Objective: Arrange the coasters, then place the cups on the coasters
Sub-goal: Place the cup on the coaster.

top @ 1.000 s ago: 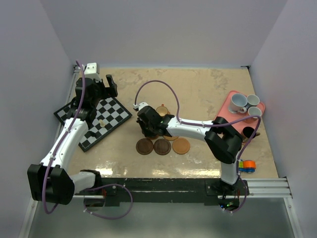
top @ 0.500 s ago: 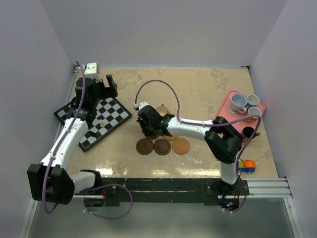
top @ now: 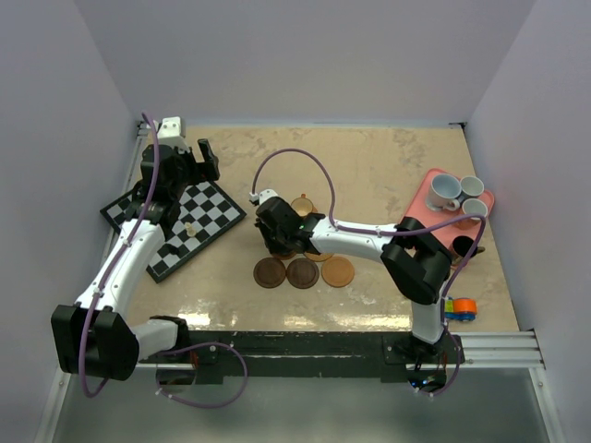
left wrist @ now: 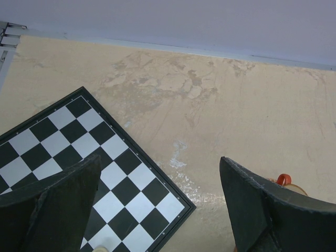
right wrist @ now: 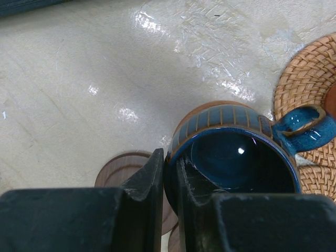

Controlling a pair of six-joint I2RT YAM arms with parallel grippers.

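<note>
**Blue cup nipped by the rim at mid-worktop**

The worktop [top: 388, 175] is pale beige stone with cloudy mottling and a glossy sheen near the front. Plain lilac-grey walls [top: 305, 55] close it in on three sides. A chessboard [top: 185, 221] lies askew at the left, and a pink tray [top: 422, 198] with white cups [top: 443, 190] sits at the right edge.

The blue cup [right wrist: 236, 152] is near the middle of the worktop, hidden under the arm in the overhead view. It has a deep blue glaze, a ribbed outside and a brown lip. It stands upright with its mouth up. Its handle [right wrist: 304, 123] points right in the wrist view, over a woven coaster [right wrist: 307, 84]. A brown coaster [right wrist: 123, 168] shows just below its left side.

The right pincer [right wrist: 170, 157] pinches the cup's rim, one finger inside and one outside. The left pincer [left wrist: 160, 168] is spread wide above the chessboard's corner, holding nothing.

A tan cup [top: 303, 205] stands just behind, and three coasters [top: 302, 272] lie in a row in front.
</note>
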